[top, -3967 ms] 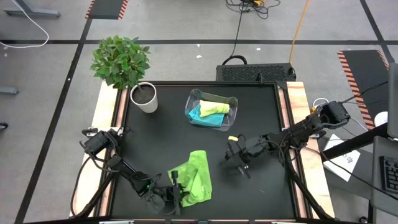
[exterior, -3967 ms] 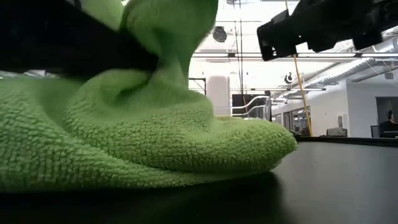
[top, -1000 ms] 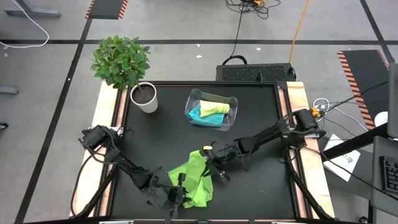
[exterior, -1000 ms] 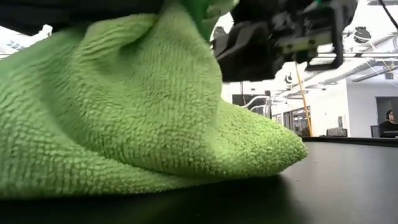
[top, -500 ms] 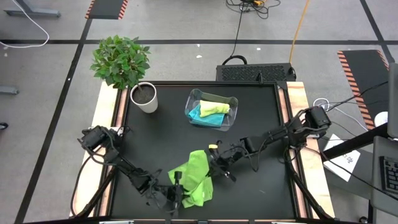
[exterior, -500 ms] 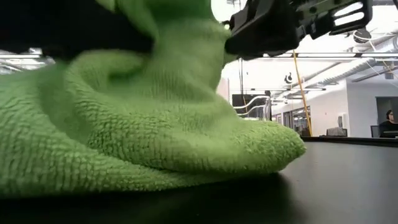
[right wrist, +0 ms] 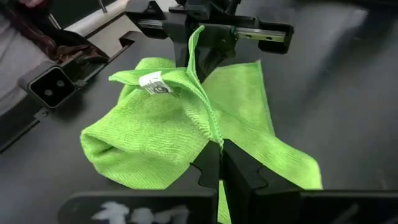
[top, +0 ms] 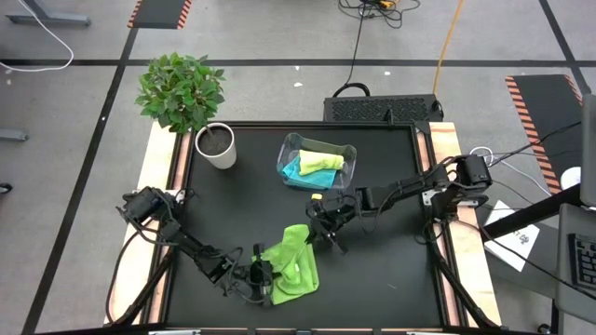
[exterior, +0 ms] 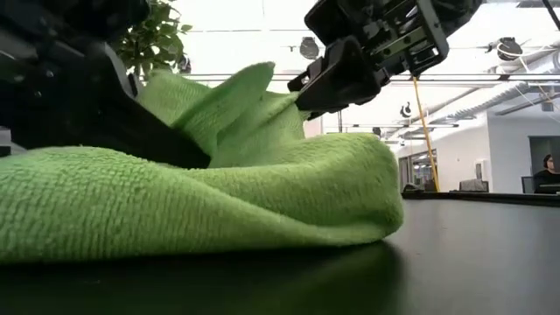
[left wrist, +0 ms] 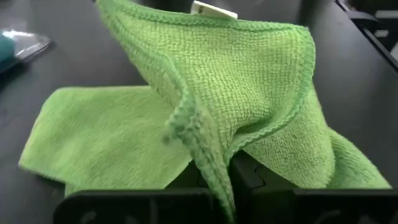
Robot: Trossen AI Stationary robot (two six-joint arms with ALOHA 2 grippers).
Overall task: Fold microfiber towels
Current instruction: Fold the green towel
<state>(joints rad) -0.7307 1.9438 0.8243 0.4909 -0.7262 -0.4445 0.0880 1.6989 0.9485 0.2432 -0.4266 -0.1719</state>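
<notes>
The bright green towel (top: 291,263) lies bunched near the front edge of the black table (top: 391,279). The left gripper (top: 264,276) pinches 1 edge of it, jaws pressed together on the hem. The right gripper (top: 318,229) pinches the opposite raised edge, jaws closed on the cloth. A small white sewn-in tag (right wrist: 153,83) bears a dark mark, unreadable. 2 more towels, pale yellow-green (top: 320,161) and turquoise (top: 300,170), sit in the clear plastic bin (top: 317,164).

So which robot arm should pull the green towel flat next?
Probably the right gripper: it pinches the bright green towel at its far corner, with bare table beside it. The left gripper anchors the near edge.
</notes>
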